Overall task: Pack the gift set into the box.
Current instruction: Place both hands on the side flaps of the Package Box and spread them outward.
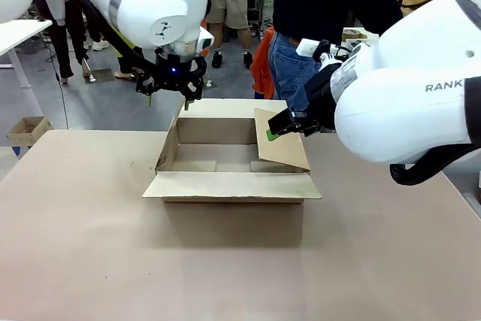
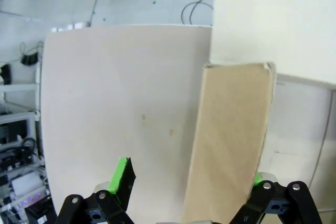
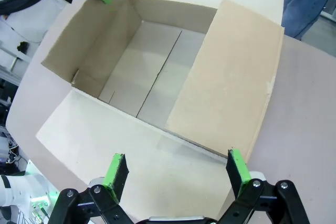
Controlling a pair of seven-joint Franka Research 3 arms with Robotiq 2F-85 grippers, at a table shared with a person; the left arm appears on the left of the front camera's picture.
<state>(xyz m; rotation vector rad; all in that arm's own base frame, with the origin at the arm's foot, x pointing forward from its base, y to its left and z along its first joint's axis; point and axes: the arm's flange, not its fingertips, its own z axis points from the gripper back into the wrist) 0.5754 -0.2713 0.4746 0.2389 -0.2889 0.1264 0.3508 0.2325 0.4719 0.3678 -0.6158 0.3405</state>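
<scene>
front view: the box (image 1: 225, 157) sits open in the middle of the bench (image 1: 90, 246), long axis 9 to 3. left claw (image 1: 170, 98) hangs spread over its 10 o'clock corner. right claw (image 1: 282, 128), also spread, is nearer the inward-leaning 3 o'clock flap (image 1: 284, 146).

Small carton (image 1: 28, 130) on floor left of table (image 1: 90, 246)

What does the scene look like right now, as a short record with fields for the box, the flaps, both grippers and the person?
Box: open on the table, nothing inside
Right flap: leaning in over the opening
Left flap: standing up, tilted outward
Left gripper: open, at the left flap's top edge
Right gripper: open, at the right flap
Person: standing at the far side
</scene>
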